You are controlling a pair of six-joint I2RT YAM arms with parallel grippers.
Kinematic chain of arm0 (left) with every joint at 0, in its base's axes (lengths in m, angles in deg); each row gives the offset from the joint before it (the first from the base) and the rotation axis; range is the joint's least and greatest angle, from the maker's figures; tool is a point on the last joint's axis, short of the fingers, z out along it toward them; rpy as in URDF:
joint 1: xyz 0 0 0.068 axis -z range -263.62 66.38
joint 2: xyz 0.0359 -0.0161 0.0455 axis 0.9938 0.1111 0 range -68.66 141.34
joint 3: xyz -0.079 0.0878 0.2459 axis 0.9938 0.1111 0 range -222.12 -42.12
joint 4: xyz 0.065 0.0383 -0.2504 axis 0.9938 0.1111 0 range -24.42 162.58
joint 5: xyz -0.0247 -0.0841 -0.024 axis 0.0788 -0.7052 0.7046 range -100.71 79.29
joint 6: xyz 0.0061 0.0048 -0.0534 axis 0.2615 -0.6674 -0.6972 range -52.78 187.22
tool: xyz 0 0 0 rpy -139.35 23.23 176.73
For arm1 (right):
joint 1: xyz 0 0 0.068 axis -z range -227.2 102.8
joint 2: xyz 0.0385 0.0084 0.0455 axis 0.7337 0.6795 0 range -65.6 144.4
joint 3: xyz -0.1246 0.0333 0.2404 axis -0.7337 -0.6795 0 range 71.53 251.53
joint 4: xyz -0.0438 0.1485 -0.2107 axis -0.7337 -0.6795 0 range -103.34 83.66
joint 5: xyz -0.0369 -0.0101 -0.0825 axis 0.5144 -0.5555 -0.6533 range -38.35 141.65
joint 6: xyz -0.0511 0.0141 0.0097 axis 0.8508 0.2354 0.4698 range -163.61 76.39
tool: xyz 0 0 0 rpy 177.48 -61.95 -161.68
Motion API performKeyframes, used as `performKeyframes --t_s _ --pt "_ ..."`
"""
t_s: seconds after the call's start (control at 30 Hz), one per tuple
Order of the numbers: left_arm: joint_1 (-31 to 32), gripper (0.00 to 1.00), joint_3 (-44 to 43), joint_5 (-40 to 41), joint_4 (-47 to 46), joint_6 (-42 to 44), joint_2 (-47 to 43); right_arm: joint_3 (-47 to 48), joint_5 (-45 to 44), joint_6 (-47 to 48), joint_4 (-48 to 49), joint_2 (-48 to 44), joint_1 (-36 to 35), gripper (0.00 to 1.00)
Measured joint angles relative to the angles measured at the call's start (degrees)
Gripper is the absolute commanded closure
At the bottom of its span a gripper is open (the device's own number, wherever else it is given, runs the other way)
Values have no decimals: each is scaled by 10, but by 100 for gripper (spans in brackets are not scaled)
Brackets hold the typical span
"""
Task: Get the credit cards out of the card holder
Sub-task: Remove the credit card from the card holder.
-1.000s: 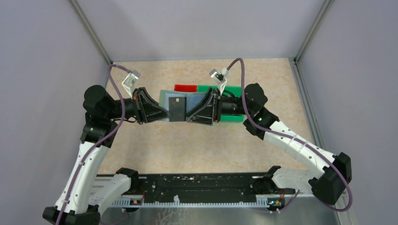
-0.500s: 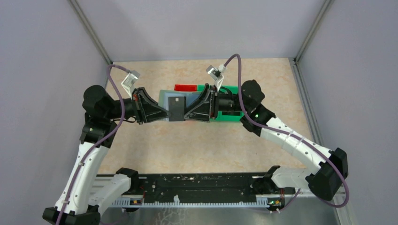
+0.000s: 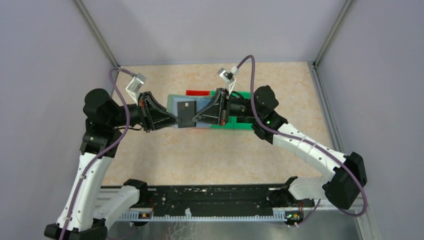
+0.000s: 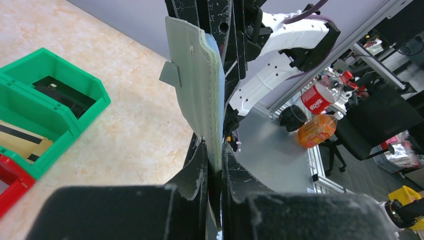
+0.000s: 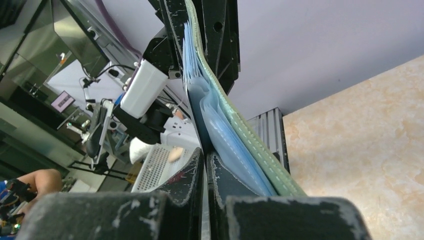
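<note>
The card holder point(image 3: 171, 103), pale grey-green with blue inner pockets, is held up off the table between both arms. My left gripper point(image 3: 177, 121) is shut on its left edge. In the left wrist view the holder point(image 4: 197, 75) stands edge-on, rising out of that gripper point(image 4: 215, 165). A dark grey credit card point(image 3: 185, 112) sticks out of the pockets. My right gripper point(image 3: 194, 120) is shut on that card's right edge. In the right wrist view the card's thin dark edge point(image 5: 196, 112) runs down into the gripper point(image 5: 206, 157), with the blue pockets point(image 5: 225, 135) beside it. Other credit cards are hidden.
A green bin point(image 3: 241, 123) lies on the table under my right arm, with a red bin point(image 3: 197, 93) to its left. Both bins, the green one point(image 4: 50, 100) and the red one point(image 4: 10, 182), show at the left of the left wrist view. Grey walls enclose the table.
My right gripper has moved left along the dark card and closed on it. Both arms and the holder have risen slightly.
</note>
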Motion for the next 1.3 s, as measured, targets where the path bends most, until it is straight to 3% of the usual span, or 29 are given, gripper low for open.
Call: performKeyframes --t_s 0.17,0.27,0.6,1.0,1.13,1.2,1.3 --pt "0 74 -10 0 16 13 2 -25 -8 -26 57 0 0 100" --pt "0 72 -10 -3 16 11 3 -43 -14 -38 75 0 0 100" --pt "2 100 11 -9 -49 -41 -7 -54 -17 -55 108 -8 0 100" --pt "2 100 21 -16 -77 -79 -10 -80 -22 -56 132 -26 0 100" --pt "2 100 22 -15 -86 -84 -10 -80 -23 -62 136 -26 0 87" --pt "2 100 22 -13 -86 -83 -11 -80 -23 -66 139 -26 0 75" --pt "2 100 22 -5 -81 -77 -15 -80 -24 -71 144 -26 0 74"
